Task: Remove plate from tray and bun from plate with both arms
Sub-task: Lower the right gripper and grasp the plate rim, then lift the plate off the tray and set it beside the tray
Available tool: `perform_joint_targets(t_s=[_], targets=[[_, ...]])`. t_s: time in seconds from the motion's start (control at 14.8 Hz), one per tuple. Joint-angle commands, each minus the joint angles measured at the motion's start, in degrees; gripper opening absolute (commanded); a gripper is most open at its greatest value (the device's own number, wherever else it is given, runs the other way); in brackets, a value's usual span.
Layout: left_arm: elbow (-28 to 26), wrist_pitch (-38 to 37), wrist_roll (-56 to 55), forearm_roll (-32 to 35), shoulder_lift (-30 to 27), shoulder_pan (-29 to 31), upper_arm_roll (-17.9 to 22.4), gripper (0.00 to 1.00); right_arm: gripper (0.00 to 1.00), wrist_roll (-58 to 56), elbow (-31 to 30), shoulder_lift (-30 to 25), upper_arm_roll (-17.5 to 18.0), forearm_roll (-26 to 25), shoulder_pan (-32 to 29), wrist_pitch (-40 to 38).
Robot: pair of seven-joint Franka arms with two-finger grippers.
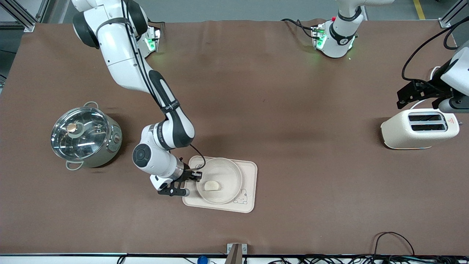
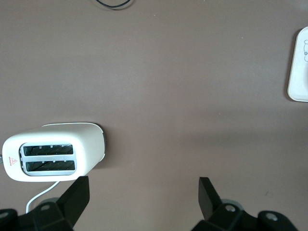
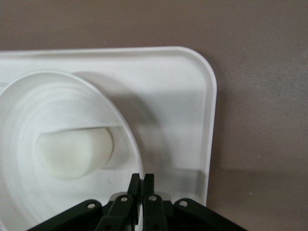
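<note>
Right gripper pinches the plate's rim on the tray.

A pot (image 1: 86, 136) stands toward the right arm's end. The right gripper (image 1: 195, 176) has its fingers pinched on the plate (image 1: 231, 175), which sits on the tray (image 1: 250, 172) holding the bun (image 1: 212, 186). This thin edge grip could slip, or tilt the plate so the bun rolls off. The left gripper (image 2: 144, 190) waits, fingers spread, over the toaster (image 1: 419, 128).

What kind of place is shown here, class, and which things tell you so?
Probably a robotics lab staged as a kitchen: two arms bolted to a brown table, with a toaster, a lidded pot and a bun on a plate.
</note>
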Motion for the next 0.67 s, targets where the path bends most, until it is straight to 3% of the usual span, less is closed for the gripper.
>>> perform_joint_targets(t_s=[0.0,0.34,0.61], targets=[[1.35,-1.07,-0.71,0.64,0.46,-0.16,-0.06,1.00,0.00,-7.41,-11.80,-10.74,0.58,1.51,-0.57,-1.69],[1.35,-1.07,-0.71,0.64,0.46,-0.08,-0.06,1.00,0.00,-7.33,-19.64,-18.31,1.98,3.00,0.14,-1.60],[1.35,-1.07,-0.71,0.64,0.46,-0.08,-0.06,1.00,0.00,-7.60,-31.14,-25.17,2.86,3.00,3.29,0.50]])
